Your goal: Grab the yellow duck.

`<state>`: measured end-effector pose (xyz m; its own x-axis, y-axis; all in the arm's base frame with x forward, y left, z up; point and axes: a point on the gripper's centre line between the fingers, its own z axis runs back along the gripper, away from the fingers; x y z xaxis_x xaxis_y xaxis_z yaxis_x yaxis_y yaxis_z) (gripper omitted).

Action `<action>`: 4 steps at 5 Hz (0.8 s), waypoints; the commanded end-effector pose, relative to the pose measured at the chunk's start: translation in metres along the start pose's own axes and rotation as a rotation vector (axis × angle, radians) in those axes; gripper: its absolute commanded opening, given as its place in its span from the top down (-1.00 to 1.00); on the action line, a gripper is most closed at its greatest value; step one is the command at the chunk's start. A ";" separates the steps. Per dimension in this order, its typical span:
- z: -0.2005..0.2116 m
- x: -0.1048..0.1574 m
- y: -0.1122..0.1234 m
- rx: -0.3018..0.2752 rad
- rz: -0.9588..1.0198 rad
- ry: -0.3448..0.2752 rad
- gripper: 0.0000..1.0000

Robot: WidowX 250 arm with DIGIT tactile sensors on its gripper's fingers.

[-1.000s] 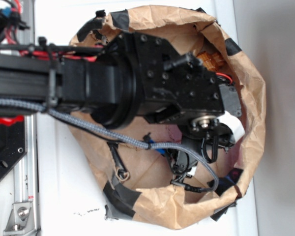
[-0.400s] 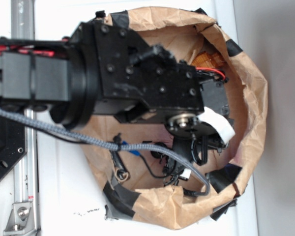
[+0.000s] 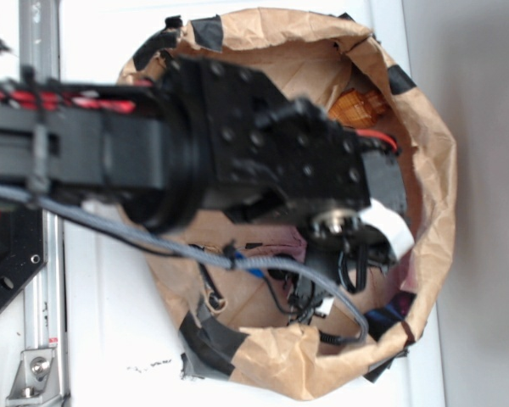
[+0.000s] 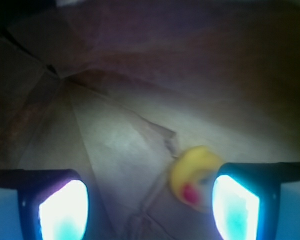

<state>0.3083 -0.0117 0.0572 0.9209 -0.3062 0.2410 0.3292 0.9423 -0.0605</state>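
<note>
In the wrist view the yellow duck (image 4: pixel 194 176) lies on the crumpled paper floor of the bag, its red beak towards the camera, right beside the inner face of the right finger. My gripper (image 4: pixel 149 206) is open, its two bright pads wide apart, with the duck inside the gap near the right pad (image 4: pixel 236 207). The left pad (image 4: pixel 64 210) has only paper by it. In the exterior view the black arm (image 3: pixel 263 161) reaches down into the brown paper bag (image 3: pixel 424 153) and hides the duck.
An orange-brown toy (image 3: pixel 356 106) shows at the bag's upper inside wall. A bit of pink (image 3: pixel 293 242) peeks under the wrist. Paper walls ringed with black tape (image 3: pixel 208 335) surround the gripper. A metal rail (image 3: pixel 42 297) runs at the left.
The arm has shifted within the bag, first left and up, then back right and down, with the wrist ending lower in the bag.
</note>
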 end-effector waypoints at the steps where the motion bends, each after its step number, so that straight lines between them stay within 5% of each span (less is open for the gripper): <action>1: 0.002 0.013 -0.014 0.019 -0.054 -0.037 -1.00; 4: -0.018 -0.008 0.002 0.047 -0.006 0.037 -1.00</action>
<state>0.3080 -0.0119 0.0372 0.9195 -0.3324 0.2097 0.3424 0.9395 -0.0122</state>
